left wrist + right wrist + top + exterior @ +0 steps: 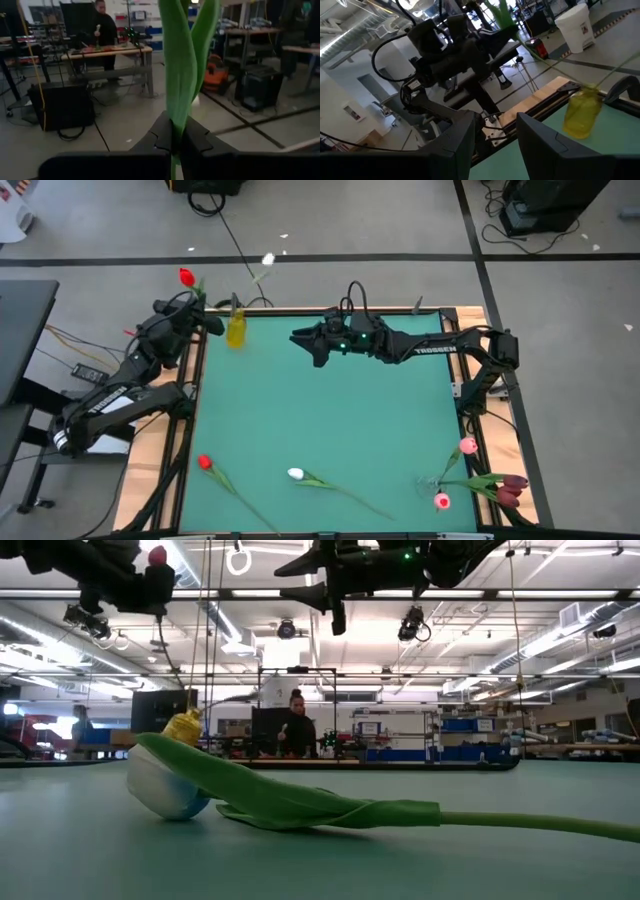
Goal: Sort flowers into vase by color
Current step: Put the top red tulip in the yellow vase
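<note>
My left gripper (203,313) is raised by the table's far left corner, shut on a red tulip (186,277) whose head (157,556) shows above it in the low view. A yellow vase (236,330) stands at the far edge just right of it, with a white flower (268,260) in it. My right gripper (302,340) hovers open over the far middle of the table, right of the vase (581,112). Near the front edge lie a red tulip (205,463), a white one (296,474), two pink ones (467,445) and dark maroon ones (512,485). My left gripper pinches the red tulip's stem between its two fingers (160,135), just below where the long green leaves (180,75) spread. The tulip is lifted clear of the table. Its leaves and stem rise away from the fingertips, and the head is out of the wrist view.
The green mat (320,410) lies bare between the vase and the tulips along the near edge. In the low view the white tulip (165,790) and its leaf (300,802) fill the foreground. A person (297,725) stands at a bench beyond the table.
</note>
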Robot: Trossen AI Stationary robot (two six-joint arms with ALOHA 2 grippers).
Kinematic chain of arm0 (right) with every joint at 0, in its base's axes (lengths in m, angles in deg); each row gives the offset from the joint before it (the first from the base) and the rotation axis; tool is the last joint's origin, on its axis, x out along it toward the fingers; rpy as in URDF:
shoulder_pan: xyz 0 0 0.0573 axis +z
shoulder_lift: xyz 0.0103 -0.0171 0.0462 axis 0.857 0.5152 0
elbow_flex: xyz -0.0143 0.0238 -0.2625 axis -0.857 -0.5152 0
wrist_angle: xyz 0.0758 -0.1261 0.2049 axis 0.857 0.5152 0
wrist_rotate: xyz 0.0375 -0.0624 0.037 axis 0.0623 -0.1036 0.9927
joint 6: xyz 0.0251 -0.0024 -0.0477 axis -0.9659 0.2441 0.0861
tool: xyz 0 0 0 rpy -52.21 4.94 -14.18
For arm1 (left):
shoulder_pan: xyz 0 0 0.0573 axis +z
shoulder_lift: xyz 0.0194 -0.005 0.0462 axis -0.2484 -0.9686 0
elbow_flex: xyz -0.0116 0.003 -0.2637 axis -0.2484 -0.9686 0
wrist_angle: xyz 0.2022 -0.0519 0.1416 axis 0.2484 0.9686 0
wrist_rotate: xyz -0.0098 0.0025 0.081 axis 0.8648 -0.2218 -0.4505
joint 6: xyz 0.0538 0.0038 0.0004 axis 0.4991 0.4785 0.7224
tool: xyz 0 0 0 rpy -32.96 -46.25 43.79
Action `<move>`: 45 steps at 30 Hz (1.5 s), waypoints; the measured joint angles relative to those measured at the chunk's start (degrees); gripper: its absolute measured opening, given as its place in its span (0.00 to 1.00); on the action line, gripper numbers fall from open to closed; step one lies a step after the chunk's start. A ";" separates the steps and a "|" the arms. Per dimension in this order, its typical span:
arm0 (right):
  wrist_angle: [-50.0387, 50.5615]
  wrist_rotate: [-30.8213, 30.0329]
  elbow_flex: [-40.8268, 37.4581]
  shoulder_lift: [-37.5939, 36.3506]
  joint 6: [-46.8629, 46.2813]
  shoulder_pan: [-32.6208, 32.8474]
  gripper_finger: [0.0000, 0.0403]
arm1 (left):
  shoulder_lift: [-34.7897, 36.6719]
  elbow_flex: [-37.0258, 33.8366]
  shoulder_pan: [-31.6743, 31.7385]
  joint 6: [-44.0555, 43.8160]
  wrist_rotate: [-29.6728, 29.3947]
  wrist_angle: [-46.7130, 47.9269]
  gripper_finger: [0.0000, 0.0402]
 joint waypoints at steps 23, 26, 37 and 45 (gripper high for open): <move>-0.93 0.91 0.00 0.00 0.74 -1.89 0.38 | 0.00 9.91 -0.02 2.15 -2.19 13.62 0.05; -1.80 0.90 0.00 0.00 1.12 -2.21 0.38 | -0.02 9.97 -0.02 1.35 -2.18 14.65 0.05; -2.02 1.34 0.00 0.00 1.69 -2.21 0.38 | -0.95 9.97 -0.02 -7.24 -1.55 24.07 0.05; -1.48 1.22 0.00 0.00 -1.02 -2.17 0.40 | -2.72 9.93 -0.02 -16.99 -0.70 28.34 0.22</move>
